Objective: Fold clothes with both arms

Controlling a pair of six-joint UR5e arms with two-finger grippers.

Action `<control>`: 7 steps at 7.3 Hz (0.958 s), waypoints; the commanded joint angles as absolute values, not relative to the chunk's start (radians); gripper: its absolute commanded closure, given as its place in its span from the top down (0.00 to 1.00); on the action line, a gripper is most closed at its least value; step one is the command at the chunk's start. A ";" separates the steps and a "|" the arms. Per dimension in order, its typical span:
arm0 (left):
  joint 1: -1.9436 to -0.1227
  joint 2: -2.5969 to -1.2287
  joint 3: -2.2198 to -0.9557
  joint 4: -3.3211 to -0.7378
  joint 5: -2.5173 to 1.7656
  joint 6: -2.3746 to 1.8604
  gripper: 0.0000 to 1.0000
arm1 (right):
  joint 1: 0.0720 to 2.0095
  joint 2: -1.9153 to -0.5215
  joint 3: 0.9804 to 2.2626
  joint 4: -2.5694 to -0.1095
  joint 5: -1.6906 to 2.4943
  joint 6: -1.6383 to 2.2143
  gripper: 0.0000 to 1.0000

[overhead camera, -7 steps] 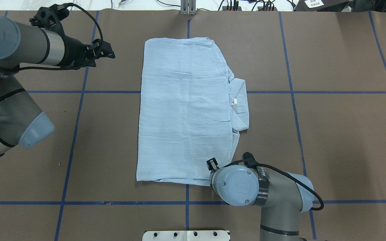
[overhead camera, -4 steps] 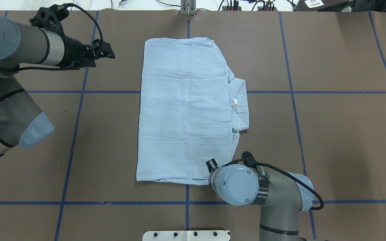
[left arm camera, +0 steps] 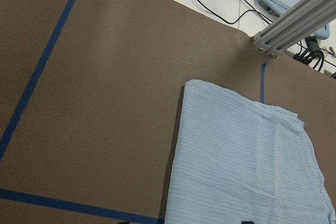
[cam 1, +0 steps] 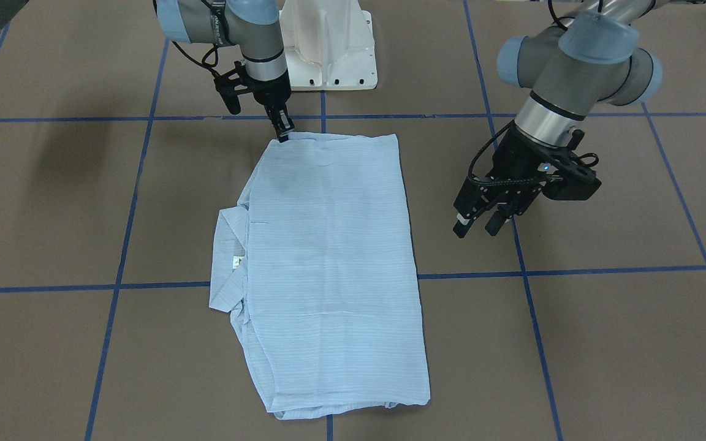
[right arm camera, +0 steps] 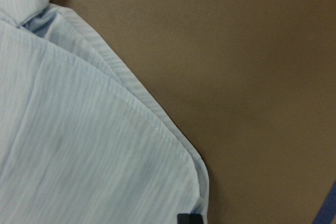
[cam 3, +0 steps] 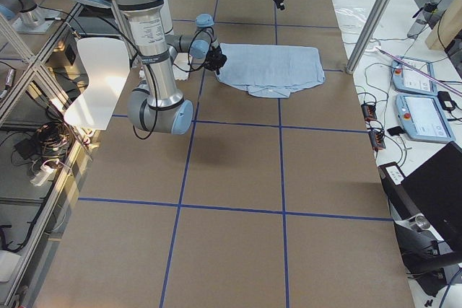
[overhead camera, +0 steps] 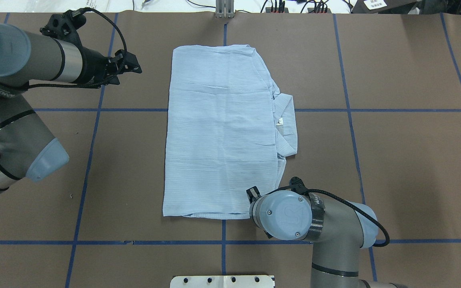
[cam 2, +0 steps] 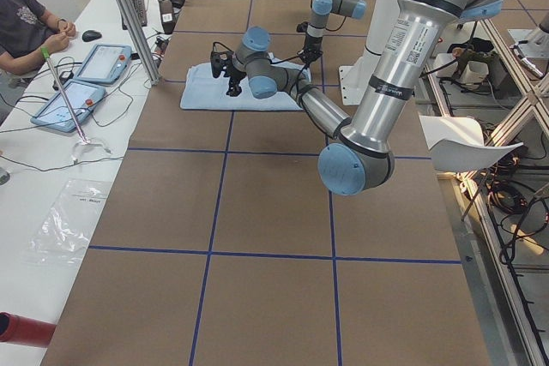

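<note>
- Pale-blue shirt [overhead camera: 220,132] lies folded flat on brown desk [overhead camera: 394,160].
- L tool [cam 1: 474,230]: jaws apart, empty, beside shirt.
- R tool [cam 1: 285,131]: at shirt corner; jaws shut.

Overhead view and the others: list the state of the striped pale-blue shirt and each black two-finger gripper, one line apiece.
Pale-blue striped shirt: folded into a long rectangle, flat on the brown table, collar poking out one side.
Left black two-finger gripper: open, empty, clear of the shirt.
Right black two-finger gripper: tips at the shirt's corner; shut.
</note>
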State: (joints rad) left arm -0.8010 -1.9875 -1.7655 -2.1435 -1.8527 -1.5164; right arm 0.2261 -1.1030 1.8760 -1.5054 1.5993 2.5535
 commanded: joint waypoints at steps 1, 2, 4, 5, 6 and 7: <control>-0.679 -1.985 -1.819 -2.120 -1.784 -1.719 0.75 | 0.230 -1.112 1.896 -1.506 1.609 2.554 0.00; -0.590 -1.985 -1.862 -2.043 -1.740 -1.864 0.75 | 0.230 -1.114 1.905 -1.506 1.609 2.556 0.00; -0.400 -1.912 -1.967 -1.944 -1.601 -2.134 0.74 | 0.232 -1.117 1.905 -1.506 1.611 2.556 0.00; -0.334 -1.878 -1.973 -1.939 -1.535 -2.207 0.74 | 0.233 -1.117 1.907 -1.506 1.611 2.556 0.00; -0.286 -1.878 -1.974 -1.862 -1.522 -2.279 0.72 | 0.233 -1.115 1.908 -1.506 1.611 2.557 0.00; -0.228 -1.882 -1.974 -1.818 -1.508 -2.343 0.72 | 0.233 -1.117 1.908 -1.506 1.611 2.556 0.00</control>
